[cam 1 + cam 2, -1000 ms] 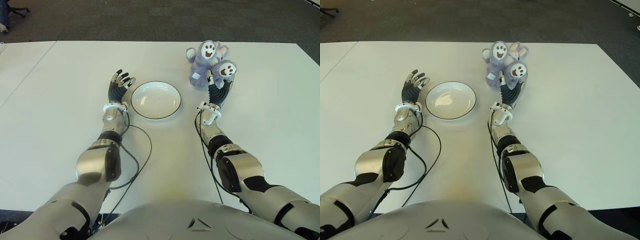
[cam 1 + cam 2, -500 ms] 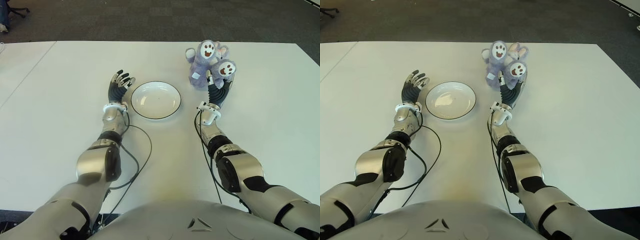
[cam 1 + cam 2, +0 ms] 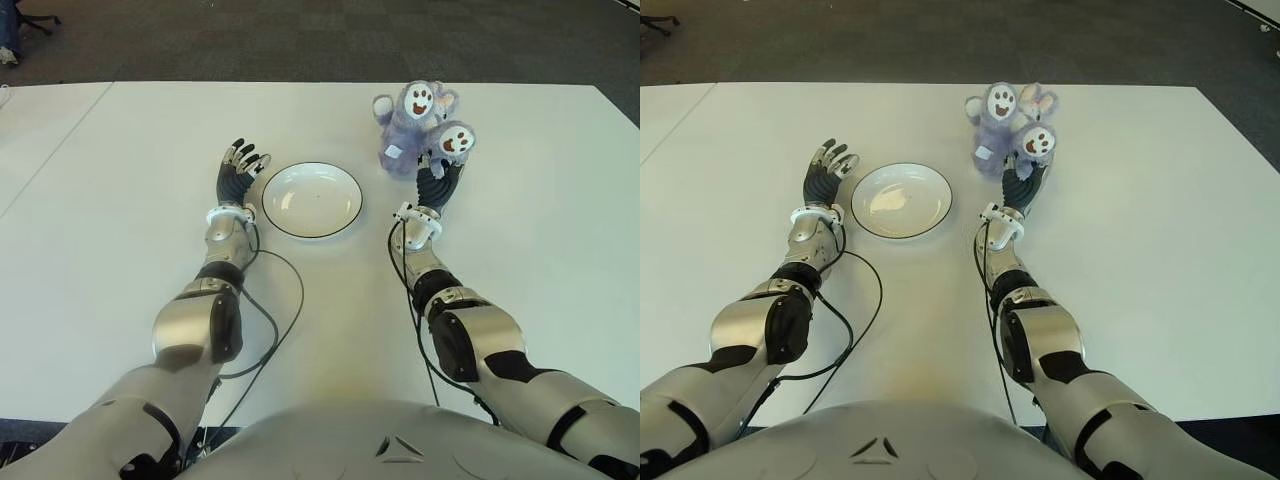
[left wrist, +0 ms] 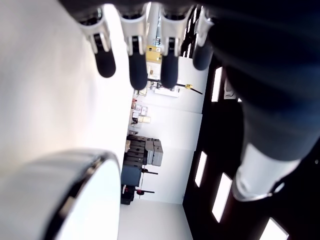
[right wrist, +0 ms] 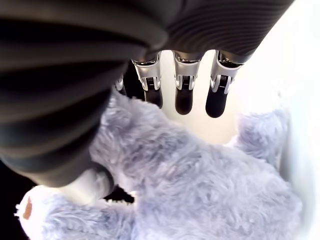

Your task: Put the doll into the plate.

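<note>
Doll [image 3: 412, 122] beside plate [image 3: 312, 199] (right robot hand [image 3: 437, 180] against it)

White table [image 3: 120, 180] spanning nearly the full width of the eye views, with a faint seam running diagonally at its left end. Dark grey carpet floor [image 3: 300, 40] beyond the far edge. Black office chair base [image 3: 35, 20] at far left. Left wrist view: white walls, dark stacked equipment [image 4: 145, 155], bright panels.
</note>
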You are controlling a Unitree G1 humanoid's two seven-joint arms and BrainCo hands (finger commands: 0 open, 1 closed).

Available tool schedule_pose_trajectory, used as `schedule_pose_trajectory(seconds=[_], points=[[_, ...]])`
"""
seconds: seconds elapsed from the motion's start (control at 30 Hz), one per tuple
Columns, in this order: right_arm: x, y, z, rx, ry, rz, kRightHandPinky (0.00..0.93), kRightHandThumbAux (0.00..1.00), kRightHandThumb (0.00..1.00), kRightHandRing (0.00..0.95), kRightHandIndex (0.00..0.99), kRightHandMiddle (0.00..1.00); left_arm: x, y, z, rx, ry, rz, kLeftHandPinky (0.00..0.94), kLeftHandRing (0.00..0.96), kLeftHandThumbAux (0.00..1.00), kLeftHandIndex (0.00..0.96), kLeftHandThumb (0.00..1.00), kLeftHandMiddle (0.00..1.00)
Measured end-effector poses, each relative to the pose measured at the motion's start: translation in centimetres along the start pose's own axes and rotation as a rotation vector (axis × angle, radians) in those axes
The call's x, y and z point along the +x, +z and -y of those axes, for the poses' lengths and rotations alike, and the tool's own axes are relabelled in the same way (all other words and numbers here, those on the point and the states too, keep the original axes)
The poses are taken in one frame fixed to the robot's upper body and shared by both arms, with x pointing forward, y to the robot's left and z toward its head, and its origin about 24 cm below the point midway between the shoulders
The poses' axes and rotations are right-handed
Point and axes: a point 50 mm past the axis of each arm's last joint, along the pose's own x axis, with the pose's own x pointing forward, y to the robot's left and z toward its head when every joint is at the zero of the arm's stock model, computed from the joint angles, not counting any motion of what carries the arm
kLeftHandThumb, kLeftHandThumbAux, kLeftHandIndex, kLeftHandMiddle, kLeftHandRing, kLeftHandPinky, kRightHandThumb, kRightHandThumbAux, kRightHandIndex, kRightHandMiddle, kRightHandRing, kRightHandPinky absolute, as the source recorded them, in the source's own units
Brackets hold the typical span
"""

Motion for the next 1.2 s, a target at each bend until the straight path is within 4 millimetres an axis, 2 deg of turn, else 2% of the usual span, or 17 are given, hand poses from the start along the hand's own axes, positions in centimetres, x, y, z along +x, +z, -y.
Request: schedule_pose_trajectory(seconds=[0.1, 0.23, 0.27, 0.33, 0.57, 0.8, 1.13, 1.17, 1.2], points=[[0.12, -0.08, 0.00, 0.019, 0.015, -0.018, 0.352, 0.762, 0.731, 0.307, 0.202, 0.180, 0.00, 0.00, 0.01, -0.001, 0.000, 0.000, 0.174, 0.204, 0.748, 0.143, 0.017, 0.223], [0.24, -0.09, 0.00, 0.044, 0.043, -0.025, 0.374, 0.775, 0.702, 0.322, 0.220, 0.206, 0.00, 0.00, 0.01, -0.001, 0.000, 0.000, 0.179, 0.207, 0.747, 0.143, 0.028, 0.225], [0.25, -0.08, -0.02, 0.049, 0.051, -0.026, 0.393, 0.742, 0.703, 0.348, 0.355, 0.242, 0.00, 0.00, 0.01, -0.001, 0.000, 0.000, 0.158, 0.206, 0.748, 0.142, 0.032, 0.227], [0.31, -0.06, -0.04, 0.066, 0.067, -0.028, 0.401, 0.732, 0.702, 0.362, 0.397, 0.264, 0.01, 0.01, 0.02, -0.001, 0.000, 0.000, 0.151, 0.205, 0.748, 0.142, 0.033, 0.229], [0.46, 0.05, 0.01, 0.129, 0.106, -0.030, 0.394, 0.733, 0.697, 0.369, 0.399, 0.299, 0.02, 0.02, 0.03, -0.002, 0.000, 0.001, 0.138, 0.195, 0.746, 0.139, 0.002, 0.223], [0.67, 0.23, 0.07, 0.168, 0.113, -0.028, 0.405, 0.733, 0.701, 0.396, 0.401, 0.314, 0.02, 0.03, 0.04, -0.003, 0.000, 0.001, 0.088, 0.170, 0.719, 0.137, 0.000, 0.202], [0.92, 0.27, 0.15, 0.205, 0.094, -0.047, 0.435, 0.732, 0.715, 0.434, 0.402, 0.312, 0.05, 0.07, 0.15, -0.003, -0.003, 0.002, 0.109, 0.173, 0.721, 0.156, 0.000, 0.209], [0.95, 0.27, 0.17, 0.207, 0.092, -0.049, 0.439, 0.693, 0.885, 0.453, 0.419, 0.314, 0.05, 0.07, 0.16, -0.003, -0.003, 0.002, 0.117, 0.176, 0.720, 0.155, 0.000, 0.211], [0.99, 0.28, 0.19, 0.208, 0.090, -0.049, 0.440, 0.683, 0.927, 0.457, 0.423, 0.315, 0.05, 0.07, 0.16, -0.003, -0.003, 0.002, 0.119, 0.176, 0.720, 0.155, 0.000, 0.211]])
